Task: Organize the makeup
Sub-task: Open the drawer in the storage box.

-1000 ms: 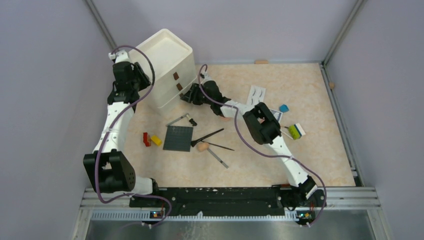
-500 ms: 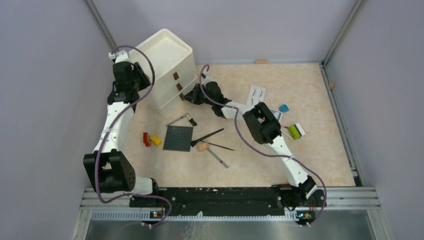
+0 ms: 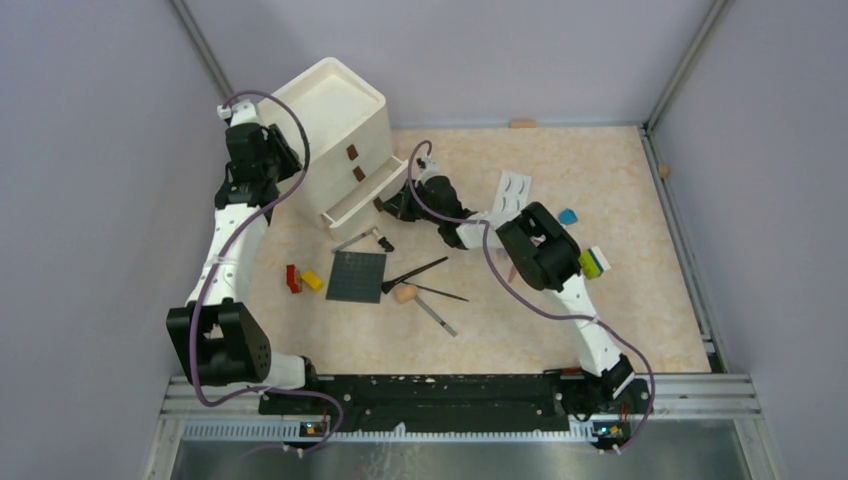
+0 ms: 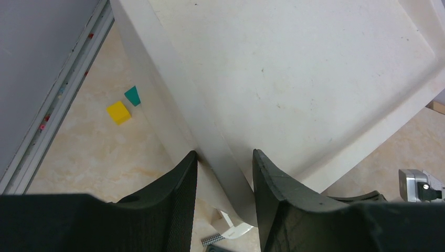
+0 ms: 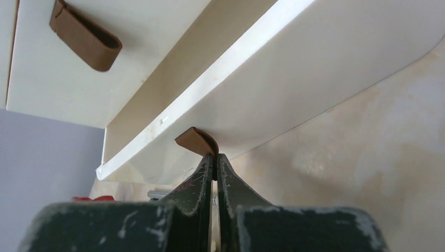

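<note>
your right claw is pinched shut on the brown tab of the bottom drawer, which stands partly out of the white drawer unit. your left claw is narrowed around the unit's top rim, one finger on each side, holding it.

the makeup lies loose on the table, none in the drawer as far as you can see. from the right claw in the top view, the eyelash card is at 3 o'clock, the two dark brushes at 5 o'clock, and the peach puff at 6 o'clock, touching a brush. one grey pencil lies past the puff, and one thin stick sits just under the drawer front at 7 o'clock.

the dark studded plate lies at 7 o'clock beside the brushes, with one red brick and one yellow brick at its 9 o'clock.
</note>
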`<state>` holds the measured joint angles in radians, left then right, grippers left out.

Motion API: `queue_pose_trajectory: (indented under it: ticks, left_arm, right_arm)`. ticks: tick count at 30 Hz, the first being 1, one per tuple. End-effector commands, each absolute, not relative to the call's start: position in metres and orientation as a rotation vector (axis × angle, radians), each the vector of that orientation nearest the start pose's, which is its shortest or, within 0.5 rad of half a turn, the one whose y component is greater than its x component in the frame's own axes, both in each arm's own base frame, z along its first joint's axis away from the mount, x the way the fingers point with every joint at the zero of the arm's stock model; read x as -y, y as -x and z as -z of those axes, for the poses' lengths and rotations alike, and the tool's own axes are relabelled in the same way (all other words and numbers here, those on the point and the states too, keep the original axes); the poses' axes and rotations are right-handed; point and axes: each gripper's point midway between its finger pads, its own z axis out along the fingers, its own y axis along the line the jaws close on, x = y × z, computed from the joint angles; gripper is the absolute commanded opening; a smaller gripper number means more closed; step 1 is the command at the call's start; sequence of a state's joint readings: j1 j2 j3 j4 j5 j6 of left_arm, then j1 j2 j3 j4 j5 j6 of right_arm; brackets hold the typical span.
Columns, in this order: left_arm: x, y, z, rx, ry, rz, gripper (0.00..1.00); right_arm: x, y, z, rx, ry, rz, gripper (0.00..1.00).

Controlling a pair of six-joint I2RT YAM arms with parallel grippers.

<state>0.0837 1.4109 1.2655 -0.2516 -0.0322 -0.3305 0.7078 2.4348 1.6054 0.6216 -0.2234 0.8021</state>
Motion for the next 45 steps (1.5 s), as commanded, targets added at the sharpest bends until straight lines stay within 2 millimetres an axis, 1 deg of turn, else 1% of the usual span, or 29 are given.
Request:
queue_pose_trajectory:
  ticks: [1, 7, 15, 22, 23, 30, 34, 35, 38, 39, 40, 41, 42, 45]
  left_arm:
    - [0.015, -0.426, -0.218, -2.116, 0.313, 0.305, 0.45]
    - [0.015, -0.426, -0.217, -2.118, 0.315, 0.303, 0.45]
    - [0.015, -0.424, -0.22, -2.112, 0.312, 0.302, 0.46]
    - [0.016, -0.424, -0.22, -2.113, 0.309, 0.307, 0.46]
    - [0.016, -0.424, -0.22, -2.114, 0.309, 0.307, 0.45]
    - [0.015, -0.422, -0.223, -2.108, 0.309, 0.306, 0.46]
    - [0.017, -0.421, -0.224, -2.106, 0.303, 0.314, 0.46]
    - [0.017, -0.421, -0.224, -2.106, 0.303, 0.315, 0.46]
    - [0.017, -0.421, -0.225, -2.103, 0.302, 0.311, 0.47]
    - [0.016, -0.42, -0.226, -2.1, 0.303, 0.307, 0.48]
    - [0.016, -0.42, -0.228, -2.096, 0.302, 0.307, 0.49]
    - [0.016, -0.42, -0.228, -2.094, 0.301, 0.306, 0.49]
    - [0.016, -0.419, -0.229, -2.092, 0.299, 0.31, 0.5]
    - [0.017, -0.418, -0.233, -2.083, 0.293, 0.317, 0.51]
  right_arm:
    - [-0.466, -0.448, -0.095, -1.902, 0.117, -1.212, 0.0]
    - [-0.446, -0.43, -0.092, -1.916, 0.118, -1.179, 0.0]
    - [-0.414, -0.405, -0.092, -1.936, 0.057, -1.138, 0.0]
    - [-0.394, -0.389, -0.089, -1.96, 0.044, -1.096, 0.0]
    - [-0.391, -0.387, -0.092, -1.954, 0.045, -1.092, 0.0]
    - [-0.369, -0.378, -0.085, -1.984, 0.002, -1.015, 0.0]
    - [-0.368, -0.377, -0.084, -1.993, 0.029, -1.0, 0.0]
    - [-0.369, -0.377, -0.085, -1.993, 0.036, -1.0, 0.01]
    - [-0.369, -0.376, -0.088, -1.991, 0.049, -0.994, 0.11]
    - [-0.368, -0.376, -0.092, -1.983, 0.052, -0.992, 0.18]
    - [-0.366, -0.375, -0.092, -1.982, 0.054, -0.987, 0.21]
    - [-0.365, -0.374, -0.096, -1.975, 0.057, -0.984, 0.31]
    - [-0.363, -0.374, -0.099, -1.97, 0.061, -0.977, 0.36]
    - [-0.357, -0.371, -0.106, -1.96, 0.089, -0.951, 0.47]
